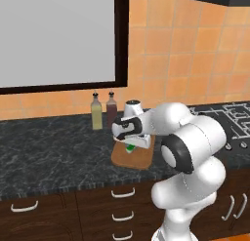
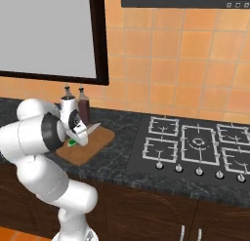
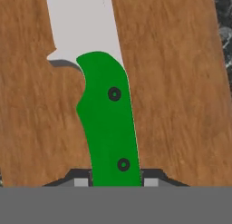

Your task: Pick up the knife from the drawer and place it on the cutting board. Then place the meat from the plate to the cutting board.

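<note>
My gripper [image 3: 115,182] is shut on the knife [image 3: 106,114], its fingertips pinching the butt end of the bright green handle. The pale blade points away from the hand. The knife hangs just over the light-brown wooden cutting board [image 3: 181,105]. From the base, the gripper [image 1: 131,144] reaches down over the cutting board [image 1: 135,160] on the dark counter, with a bit of the green knife [image 1: 129,148] showing under it. From the right side, the knife [image 2: 91,128] blade sticks out above the cutting board [image 2: 93,146]. The meat and the plate are out of view.
Two bottles [image 1: 96,113] [image 1: 112,108] stand just behind the board against the tiled wall. A gas stove [image 2: 195,145] lies to the right on the counter. Dark-brown drawer fronts [image 1: 123,191] with curved silver handles are shut below the counter edge.
</note>
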Tool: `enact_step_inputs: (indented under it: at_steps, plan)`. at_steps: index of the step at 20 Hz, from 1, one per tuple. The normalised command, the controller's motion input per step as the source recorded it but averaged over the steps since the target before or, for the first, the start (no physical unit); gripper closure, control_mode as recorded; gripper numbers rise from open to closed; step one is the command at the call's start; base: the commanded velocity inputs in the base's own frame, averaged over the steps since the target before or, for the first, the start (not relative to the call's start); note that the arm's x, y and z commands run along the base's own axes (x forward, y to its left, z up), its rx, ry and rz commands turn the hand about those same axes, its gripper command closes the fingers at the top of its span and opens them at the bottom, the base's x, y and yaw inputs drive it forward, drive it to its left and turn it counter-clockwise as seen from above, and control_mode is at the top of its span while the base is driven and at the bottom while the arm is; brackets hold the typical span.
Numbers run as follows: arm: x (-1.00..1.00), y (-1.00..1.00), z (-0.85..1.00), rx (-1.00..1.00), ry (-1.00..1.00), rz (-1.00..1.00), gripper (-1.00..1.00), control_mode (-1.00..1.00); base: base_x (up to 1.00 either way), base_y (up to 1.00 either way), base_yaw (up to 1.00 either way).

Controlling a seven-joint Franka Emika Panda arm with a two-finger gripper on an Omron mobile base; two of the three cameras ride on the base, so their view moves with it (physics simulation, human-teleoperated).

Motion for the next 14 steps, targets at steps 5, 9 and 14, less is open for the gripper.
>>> enact_step_inputs:
  at_steps: [5, 9, 14]
  plan:
    - [0.62, 0.48, -0.4, -0.1, 0.0, -0.03, 1.0, -1.0, 0.0, 0.0, 0.0]
    - [0.08, 0.19, -0.29, -0.04, 0.0, 0.0, 1.0, -1.0, 0.0, 0.0, 0.0]
    - [-0.32, -0.09, -0.07, 0.0, 0.0, 0.0, -1.0, -1.0, 0.0, 0.0, 0.0]
